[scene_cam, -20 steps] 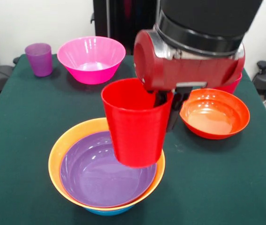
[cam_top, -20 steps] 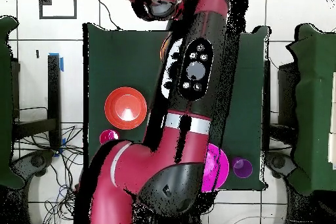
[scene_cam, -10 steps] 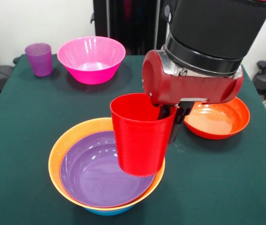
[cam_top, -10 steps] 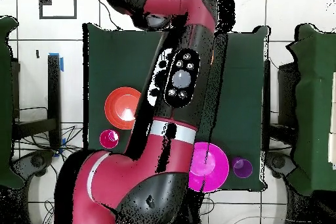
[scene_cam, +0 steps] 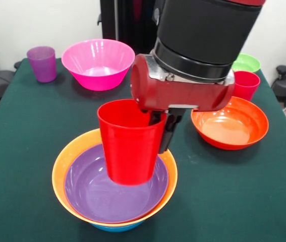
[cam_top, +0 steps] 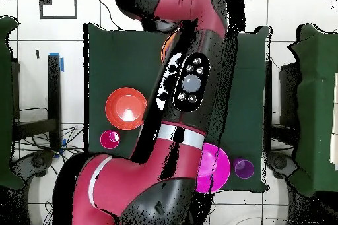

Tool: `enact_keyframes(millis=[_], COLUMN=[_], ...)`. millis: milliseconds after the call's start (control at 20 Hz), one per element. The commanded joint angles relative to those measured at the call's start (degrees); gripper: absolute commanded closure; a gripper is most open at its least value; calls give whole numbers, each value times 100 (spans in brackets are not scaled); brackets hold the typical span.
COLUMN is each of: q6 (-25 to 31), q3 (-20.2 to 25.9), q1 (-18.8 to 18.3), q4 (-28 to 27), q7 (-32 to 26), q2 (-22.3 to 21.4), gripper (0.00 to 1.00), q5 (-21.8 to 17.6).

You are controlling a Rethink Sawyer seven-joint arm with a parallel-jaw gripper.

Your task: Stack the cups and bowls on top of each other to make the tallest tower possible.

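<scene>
Green cloth covers the table (scene_cam: 26, 131). Near the front edge sits the tower (scene_cam: 113, 201): glossy purple bowl nested in orange, blue beneath. Above it hangs 1 smooth red cup (scene_cam: 129, 142), clamped in the gripper (scene_cam: 159, 132).

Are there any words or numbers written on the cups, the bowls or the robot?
None can be read.
The red cup in the gripper is plain.
The purple bowl, pink bowl and purple cup are plain too.
The round buttons on the arm have marks too small to read.
</scene>
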Motion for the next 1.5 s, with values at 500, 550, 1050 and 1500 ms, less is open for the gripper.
enact_keyframes(millis=[500, 550, 1050, 1500], q6=[-673, -724, -1103, -1307], q3=[1147, 1173, 1412, 1526], q1=[20, 39, 112, 157], q4=[1372, 1419, 1661, 1817], q7=[-1259, -1203, -913, -628], q2=[-443, -454, -455, -466], gripper=[100, 100, 100, 100], q5=[-1007, -1044, -1334, -1529])
